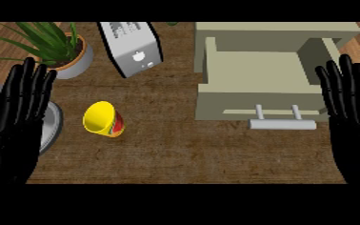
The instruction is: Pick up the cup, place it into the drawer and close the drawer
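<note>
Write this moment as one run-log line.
cup: on counter, untouched | drawer: open | left hand: open, resting | right hand: open, resting

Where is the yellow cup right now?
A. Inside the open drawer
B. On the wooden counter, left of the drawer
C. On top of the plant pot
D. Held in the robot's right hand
B: the yellow cup sits on the counter, left of the open drawer, whose inside shows nothing; both the left hand and the right hand are open at the edges.
</note>
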Tool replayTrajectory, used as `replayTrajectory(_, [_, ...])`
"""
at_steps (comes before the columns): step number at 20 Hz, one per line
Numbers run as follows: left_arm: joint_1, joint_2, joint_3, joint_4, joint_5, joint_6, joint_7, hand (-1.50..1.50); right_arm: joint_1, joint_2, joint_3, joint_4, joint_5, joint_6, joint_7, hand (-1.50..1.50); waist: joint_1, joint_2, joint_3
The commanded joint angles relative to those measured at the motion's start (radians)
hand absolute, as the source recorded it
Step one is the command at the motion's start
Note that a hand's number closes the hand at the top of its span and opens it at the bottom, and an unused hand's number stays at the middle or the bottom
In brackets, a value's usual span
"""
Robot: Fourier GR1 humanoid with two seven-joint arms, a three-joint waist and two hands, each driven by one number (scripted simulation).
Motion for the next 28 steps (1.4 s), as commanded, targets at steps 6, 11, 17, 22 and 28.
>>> replayTrajectory(6, [-0.084,0.165,-0.062,0.065,0.449,-0.484,-0.069,-1.50,-0.009,0.022,0.010,-0.013,-0.021,-0.004,0.004,-1.50,-0.046,0.006,-0.008])
replayTrajectory(11, [-0.066,0.277,0.051,0.349,0.749,-0.650,0.035,-1.50,-0.019,-0.017,0.054,0.065,-0.042,0.068,0.090,-1.50,-0.025,0.011,-0.005])
replayTrajectory(17, [-0.226,0.348,0.099,0.674,0.773,-0.821,0.039,-1.50,-0.157,-0.023,0.005,0.174,-0.070,0.060,0.157,-1.50,-0.018,0.006,-0.003])
replayTrajectory(22, [-0.340,0.298,0.127,0.905,0.592,-0.873,-0.041,-1.50,-0.199,-0.025,-0.020,0.246,-0.065,0.078,0.084,-1.50,-0.019,0.006,-0.003])
replayTrajectory(28, [-0.414,0.280,0.172,1.167,0.294,-0.941,-0.291,-1.50,-0.216,-0.066,-0.070,0.220,-0.123,0.125,0.120,-1.50,-0.024,0.006,-0.004])
